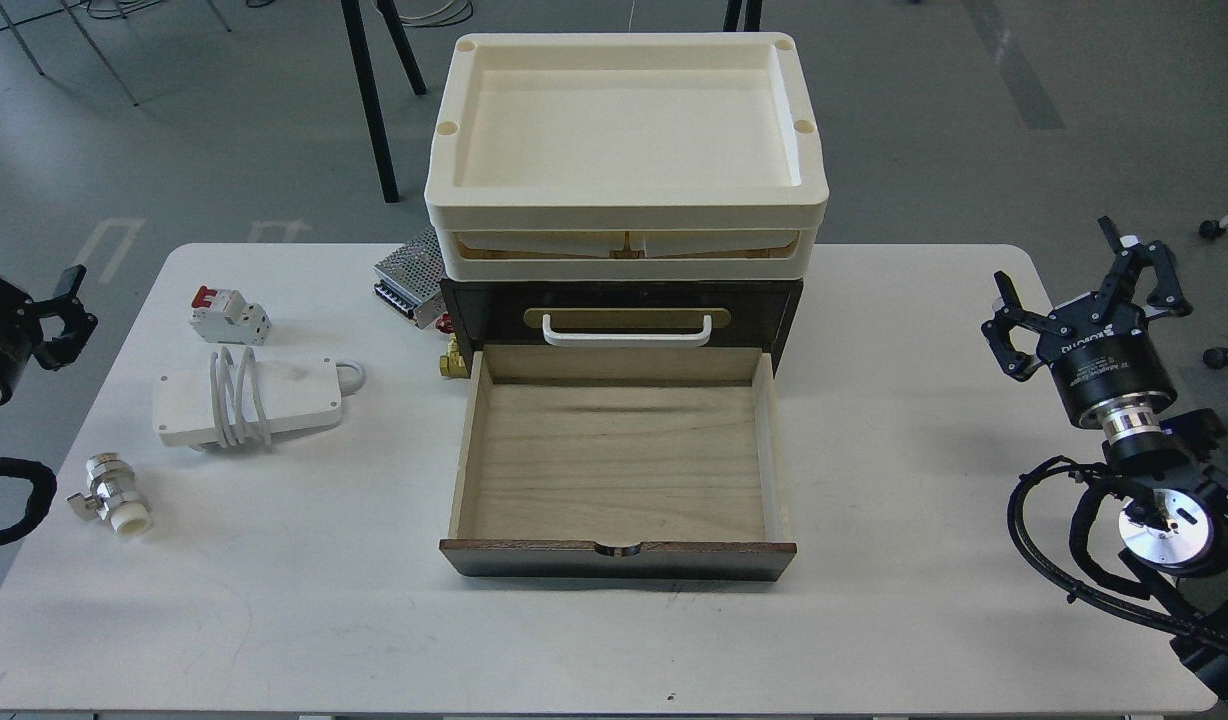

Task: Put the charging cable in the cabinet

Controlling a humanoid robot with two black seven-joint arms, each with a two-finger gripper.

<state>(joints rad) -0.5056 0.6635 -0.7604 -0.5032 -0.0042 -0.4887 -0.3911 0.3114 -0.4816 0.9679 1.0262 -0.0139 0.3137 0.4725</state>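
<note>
The charging cable [249, 402], a flat white block with white cord wound round its middle, lies on the left of the white table. The cabinet [622, 312] is a dark brown chest at the table's centre; its lower pale wood drawer [619, 460] is pulled fully out and holds nothing. The upper drawer, with a white handle [626, 331], is closed. My left gripper [62, 305] hovers at the far left edge, left of the cable, open and holding nothing. My right gripper [1084, 290] is raised at the far right, open and holding nothing.
Two stacked cream trays [626, 205] sit on top of the cabinet. A white circuit breaker with red switch [230, 316] lies behind the cable, a metal valve fitting [114, 497] in front of it. A metal power supply [412, 272] and a brass fitting [454, 362] sit by the cabinet's left side.
</note>
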